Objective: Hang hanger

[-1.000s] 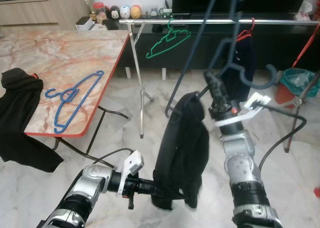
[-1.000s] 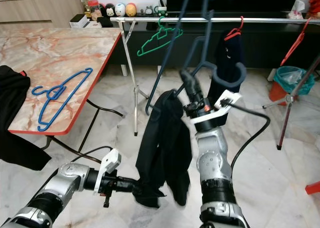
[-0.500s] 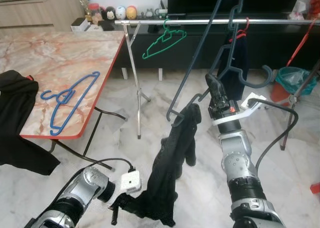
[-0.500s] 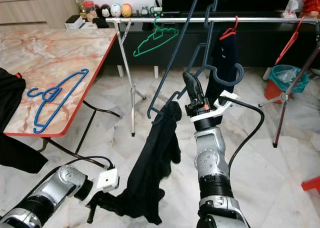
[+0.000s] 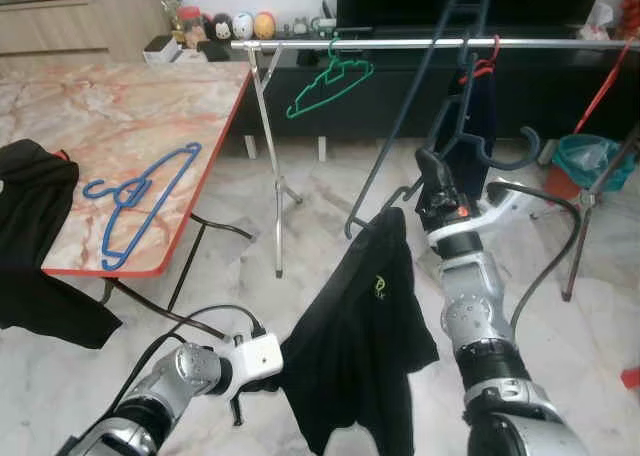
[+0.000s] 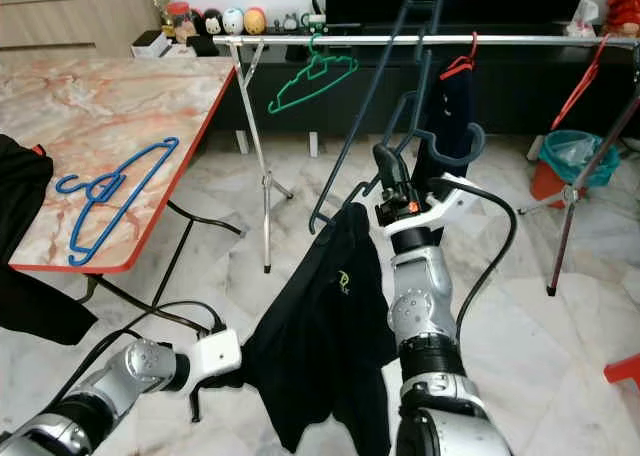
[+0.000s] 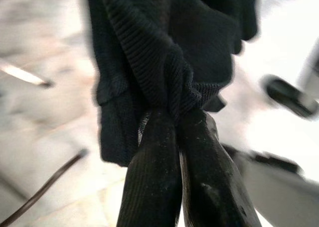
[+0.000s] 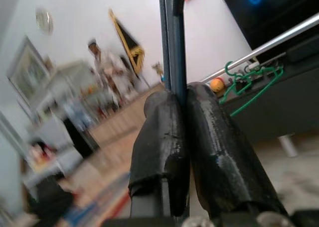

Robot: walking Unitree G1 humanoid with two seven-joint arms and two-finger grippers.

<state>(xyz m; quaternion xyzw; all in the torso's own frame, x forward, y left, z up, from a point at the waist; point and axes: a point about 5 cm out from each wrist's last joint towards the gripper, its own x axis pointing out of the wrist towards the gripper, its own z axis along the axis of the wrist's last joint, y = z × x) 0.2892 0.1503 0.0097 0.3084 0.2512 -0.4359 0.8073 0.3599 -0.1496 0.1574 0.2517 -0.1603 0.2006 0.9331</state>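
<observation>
On the far left of the desk (image 5: 150, 106), a black cloth (image 5: 35, 191) hangs over its edge, and a blue hanger (image 5: 140, 191) lies flat just beside it. Low down beside the desk, the left gripper (image 5: 268, 376) has its jaws pinched tight on the hem of the black shirt (image 5: 365, 346). The left wrist view shows it best: ribbed fabric bunched right between the two closed fingers (image 7: 154, 172), which you can't make out from the head camera. Past the far end of the desk runs the rail (image 5: 400, 44), with a green hanger (image 5: 333, 81) hooked on it and a dark garment on a red hanger (image 5: 480, 71) further along.

Right of the shirt, the right gripper (image 5: 432, 173) holds the dark hanger (image 5: 455, 86) tipped on its side, its hook pointing right, well below the rail. The eye views show it's not over the bar. The right wrist view shows the jaws fully closed on the hanger's thin bar (image 8: 172, 38), with the green hanger (image 8: 249, 80) behind it. The shirt's shoulder hangs on the dark hanger's lower arm.

Compared with half a second ago, the shirt is pulled out wide rather than a twisted rope, so a small yellow-green logo (image 5: 379, 288) shows now. The left gripper sits lower, and the hanger hook has come closer to the rail.
</observation>
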